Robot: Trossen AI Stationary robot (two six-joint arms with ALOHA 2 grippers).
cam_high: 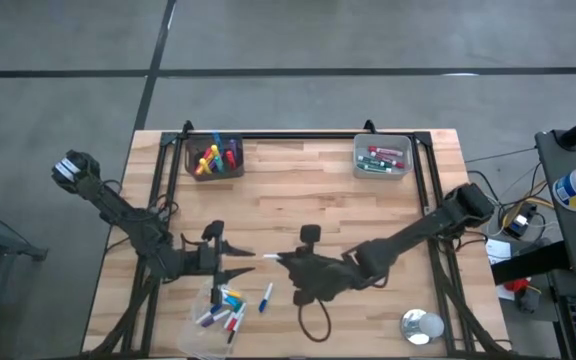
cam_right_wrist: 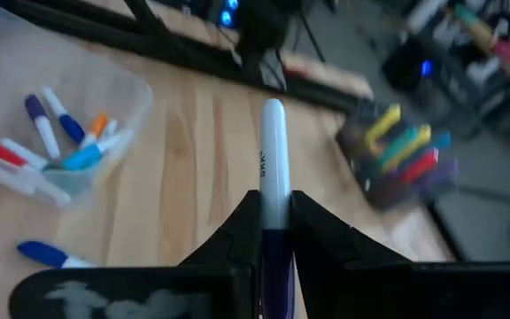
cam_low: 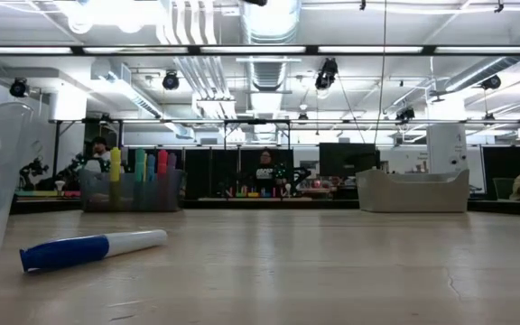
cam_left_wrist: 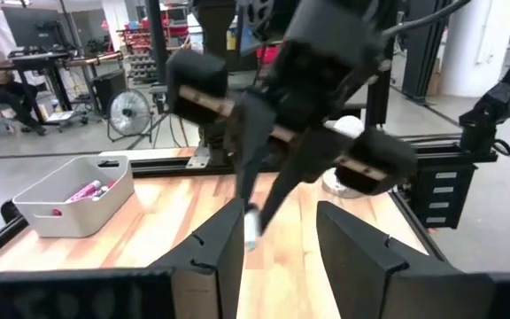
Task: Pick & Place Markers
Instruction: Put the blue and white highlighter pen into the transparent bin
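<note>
My right gripper (cam_high: 282, 260) hangs over the table's middle, shut on a white-barrelled marker (cam_high: 268, 257) whose free end points toward my left gripper (cam_high: 246, 260). That gripper stands open just left of it, level, touching nothing. In the left wrist view the held marker (cam_left_wrist: 251, 229) shows just ahead of my open left fingers (cam_left_wrist: 228, 248). Several markers lie in a clear tray (cam_high: 218, 308) at the near left. One blue-capped marker (cam_high: 266, 297) lies flat on the table beside the tray, and in the low view (cam_low: 93, 250) too. My right gripper pinches the marker between its two fingers at its dark capped end (cam_right_wrist: 275, 232). The white barrel (cam_right_wrist: 274, 159) sticks out past the fingertips, in line with the fingers. The fingers come from the table's right, slanting down. The marker is lifted clear of the table.
A dark bin (cam_high: 215, 157) of upright coloured markers stands at the far left. A grey bin (cam_high: 382, 156) with a few markers stands at the far right. A small round silvery object (cam_high: 421, 325) sits near the right front corner. People sit in the room beyond.
</note>
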